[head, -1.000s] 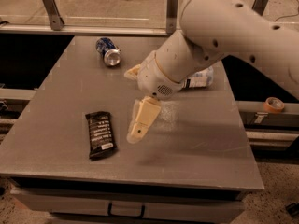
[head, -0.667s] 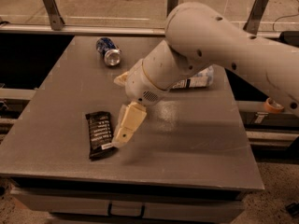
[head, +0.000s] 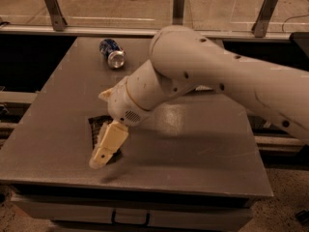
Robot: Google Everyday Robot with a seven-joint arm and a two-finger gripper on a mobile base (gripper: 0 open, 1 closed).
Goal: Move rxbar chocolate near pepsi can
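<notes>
The rxbar chocolate (head: 94, 128) lies flat near the table's front left. Only its dark left and upper part and lower right corner show, because my gripper covers the rest. My gripper (head: 101, 156) hangs directly over the bar, pointing down and to the front left, very close to the tabletop. The pepsi can (head: 112, 53), blue with a silver end, lies on its side at the far left of the table, well behind the bar and the gripper.
The grey table (head: 207, 149) has its front edge just below the gripper and its left edge close by. My big white arm (head: 212, 76) crosses the table's middle and right and hides what lies behind it. A railing and floor lie beyond the table.
My gripper has moved left and toward the front, from beside the bar's right side to over it. It now covers most of the bar. The can has not moved.
</notes>
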